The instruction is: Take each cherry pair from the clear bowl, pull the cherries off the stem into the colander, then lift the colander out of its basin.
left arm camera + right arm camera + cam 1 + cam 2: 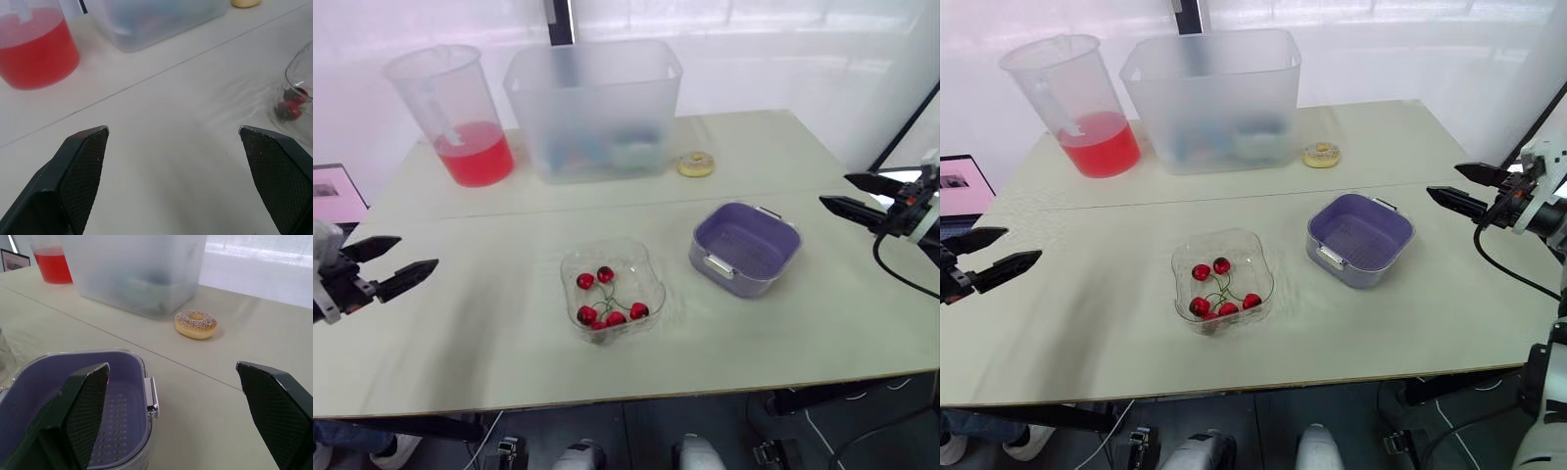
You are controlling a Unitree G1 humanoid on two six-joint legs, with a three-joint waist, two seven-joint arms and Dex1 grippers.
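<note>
1. First step, not yet begun: the cherries (605,274) lie in the clear bowl (634,266), with the colander (745,248) empty just beside it.
2. The left gripper (417,252) and right gripper (834,190) hover well apart, fingers spread.
3. Next, a gripper likely needs to reach in and pinch a stem.

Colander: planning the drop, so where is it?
In the eye views the colander sits right of centre, just right of the bowl, doughnut behind it.

Left pincer (417,252) and right pincer (834,190) have tapered black fingers with cross-hatched pads (83,166). A black cable (877,251) leaves the right wrist.
</note>
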